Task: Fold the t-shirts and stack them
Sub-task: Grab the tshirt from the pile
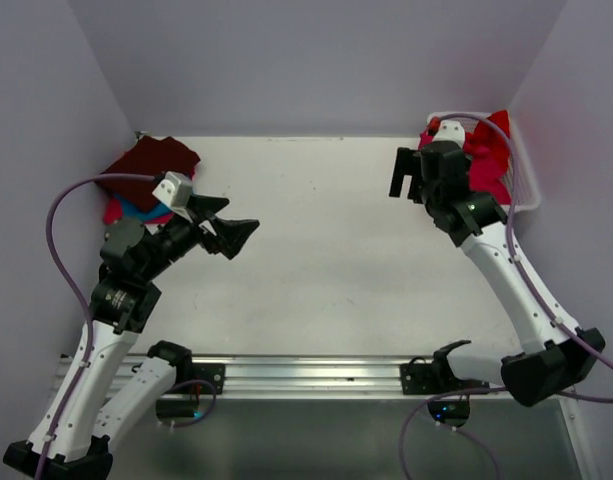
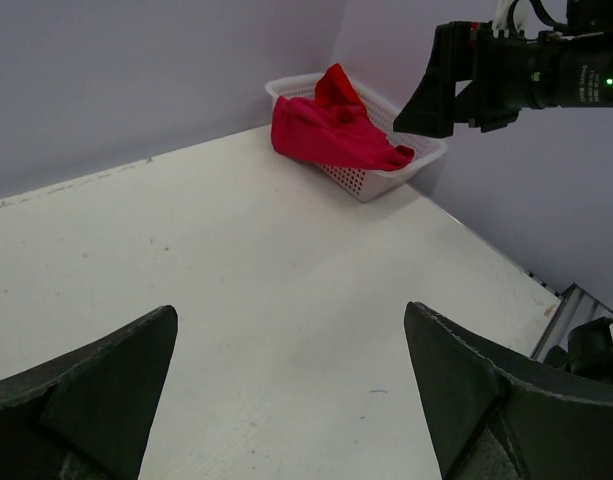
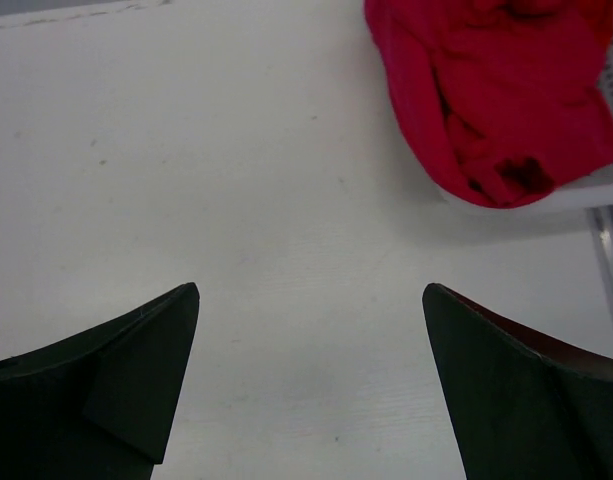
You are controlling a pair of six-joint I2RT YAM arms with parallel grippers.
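Two arms, five shirts, one basket, on a white worktop.

1. Rail, metal, along the near edge; both arm bases sit on it.
2. Left tool, over the left side of the worktop, tips towards the centre. Jaws spread wide, nothing between them; its wrist view shows only bare worktop between the two fingers.
3. Right tool, over the far right part of the worktop, just beside the basket. Released, jaws apart and empty; its wrist view shows bare worktop between the fingers. It also shows in the left wrist view, raised clear of the surface.
4. Pile of three shirts, far left corner, against the left wall. Maroon shirt on top, somewhat rumpled. Teal shirt and pink-red shirt beneath it, their edges showing on the near side. The left arm partly covers the pile's near edge.
5. Basket, white plastic lattice, far right corner.
6. Crimson shirt, bunched, in the basket and draped over its rim towards the worktop; unfolded.
7. Red shirt, bright, crumpled, rising behind the crimson one inside the basket.
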